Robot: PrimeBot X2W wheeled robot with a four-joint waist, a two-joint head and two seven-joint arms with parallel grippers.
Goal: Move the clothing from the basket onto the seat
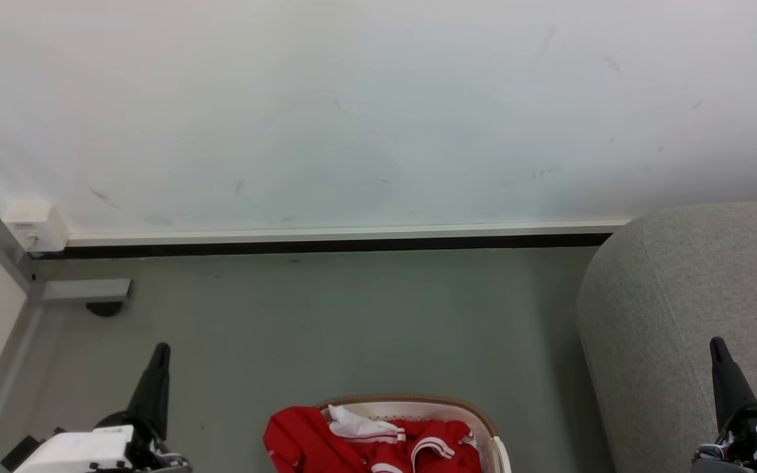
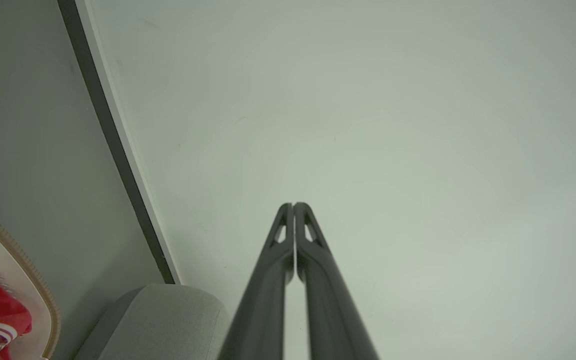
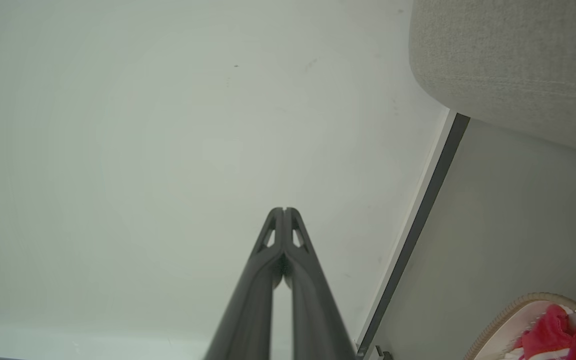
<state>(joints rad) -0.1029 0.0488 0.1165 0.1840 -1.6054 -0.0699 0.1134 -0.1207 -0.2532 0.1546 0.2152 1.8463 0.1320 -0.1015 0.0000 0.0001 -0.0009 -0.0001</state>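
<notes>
The left gripper [image 1: 161,351] points up over the floor [image 1: 352,315] at lower left, fingers pressed together, holding nothing. In the middle, the clothing [image 1: 359,441] lies heaped in the basket [image 1: 431,401], spilling over its left rim. The seat [image 1: 674,295] stands to the right. The right gripper [image 1: 719,347] is in front of it, fingers likewise pressed together on nothing.

Red clothing [image 1: 378,443] heaped in basket [image 1: 411,401] beside grey seat [image 1: 681,295].

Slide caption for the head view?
Left gripper and right gripper shut, red clothing in the basket, grey seat at right.
</notes>
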